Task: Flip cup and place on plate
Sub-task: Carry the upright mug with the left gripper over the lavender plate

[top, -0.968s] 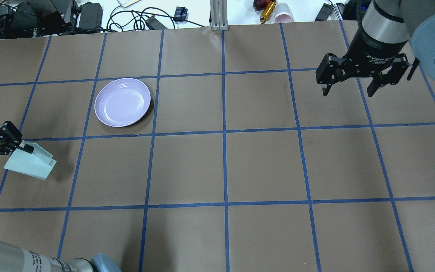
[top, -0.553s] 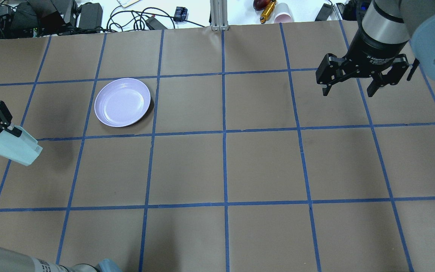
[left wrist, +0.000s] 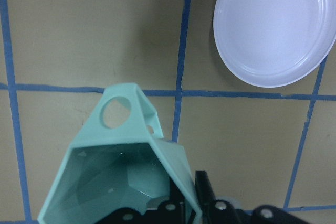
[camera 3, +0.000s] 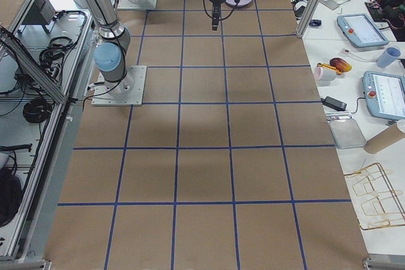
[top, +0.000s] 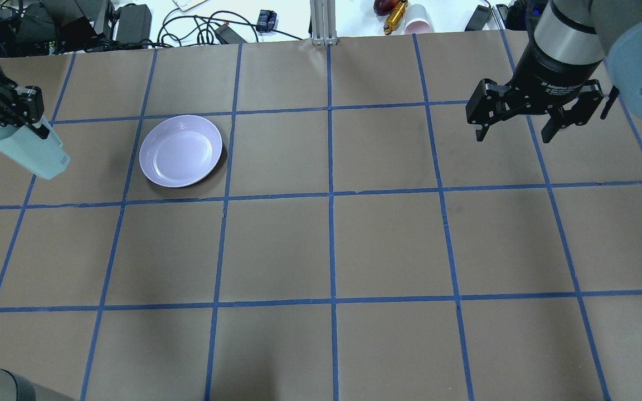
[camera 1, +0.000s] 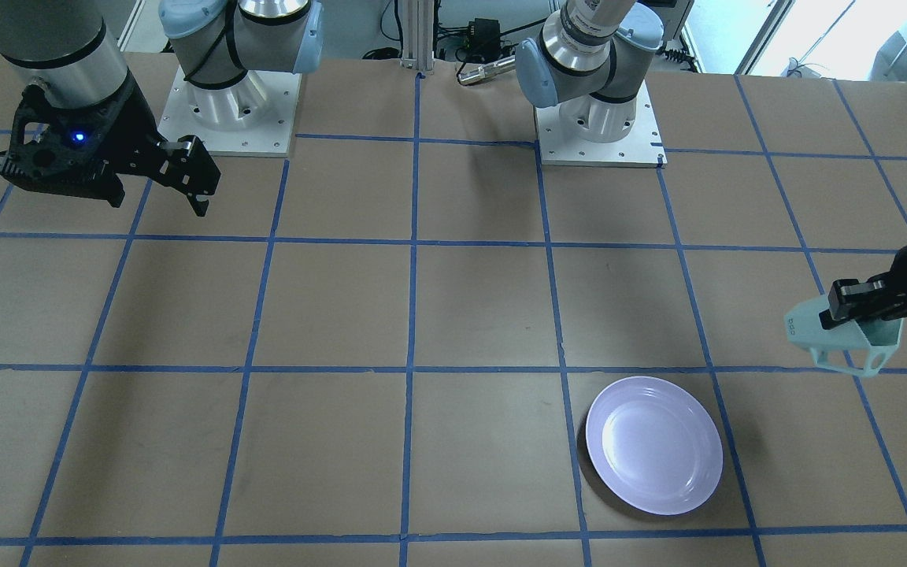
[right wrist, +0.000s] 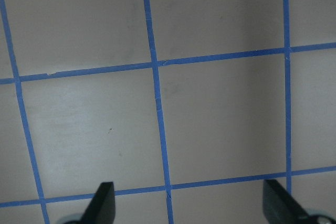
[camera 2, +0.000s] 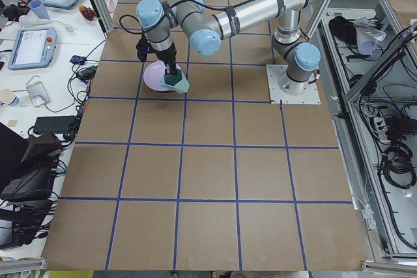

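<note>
Swung from 7 o'clock of the plate (top: pixel 180 150) to its 9 o'clock, the cup (top: pixel 31 156) hangs tilted with the left gripper (top: pixel 35 127) clamped on its wall, while the right gripper (top: pixel 515 135) is wide open and empty; the carry appears in hand, and the next move calls for levelling the cup over the plate.

Left gripper (camera 1: pixel 835 309) cut off at front view's edge; plate (left wrist: pixel 273 30) cropped top right; cup (left wrist: pixel 126 177) rim cropped below.

Blue-taped table (top: pixel 388 245), mint-green cup (top: pixel 419 21)
</note>
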You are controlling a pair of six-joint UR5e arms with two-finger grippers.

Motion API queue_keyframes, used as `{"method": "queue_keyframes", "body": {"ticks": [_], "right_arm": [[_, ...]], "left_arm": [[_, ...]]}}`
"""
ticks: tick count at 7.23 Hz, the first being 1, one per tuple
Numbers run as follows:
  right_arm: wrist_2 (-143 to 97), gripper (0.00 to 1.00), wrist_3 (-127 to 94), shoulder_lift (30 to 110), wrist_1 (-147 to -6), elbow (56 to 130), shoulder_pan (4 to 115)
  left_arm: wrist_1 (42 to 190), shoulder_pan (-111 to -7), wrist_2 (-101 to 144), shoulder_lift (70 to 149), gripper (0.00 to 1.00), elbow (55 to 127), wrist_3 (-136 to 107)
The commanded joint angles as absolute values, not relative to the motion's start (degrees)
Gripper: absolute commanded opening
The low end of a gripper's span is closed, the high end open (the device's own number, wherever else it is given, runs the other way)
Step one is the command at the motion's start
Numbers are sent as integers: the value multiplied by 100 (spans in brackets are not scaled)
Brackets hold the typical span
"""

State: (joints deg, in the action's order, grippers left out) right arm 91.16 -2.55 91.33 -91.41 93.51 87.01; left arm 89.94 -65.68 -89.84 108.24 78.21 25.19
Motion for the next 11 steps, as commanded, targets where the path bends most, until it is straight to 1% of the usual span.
{"method": "queue_keyframes", "body": {"ticks": [1,2,3,6,7,11], "right_arm": [[9114,100,-255,9132,-9141,9352,8701],[9114,100,-255,9132,-9141,9352,8701],[9114,100,-255,9141,-9141,9352,8701],[9114,100,-255,9132,-9141,9351,8701],[9114,100,-255,9141,-9141,9352,8701],[9123,100,-255,9132,-9141,9351,8701]], "left_arm": [[8299,-7300,-9351,10977,0,7805,2522],[8184,-7521,-9343,11047,0,7813,2540],[7991,-7663,-9325,11091,0,7970,2566],[6325,-8191,-9308,11127,0,8988,2575],[6206,-8209,-9290,11127,0,9174,2540],[5643,-8323,-8950,11425,0,9202,2531]]}}
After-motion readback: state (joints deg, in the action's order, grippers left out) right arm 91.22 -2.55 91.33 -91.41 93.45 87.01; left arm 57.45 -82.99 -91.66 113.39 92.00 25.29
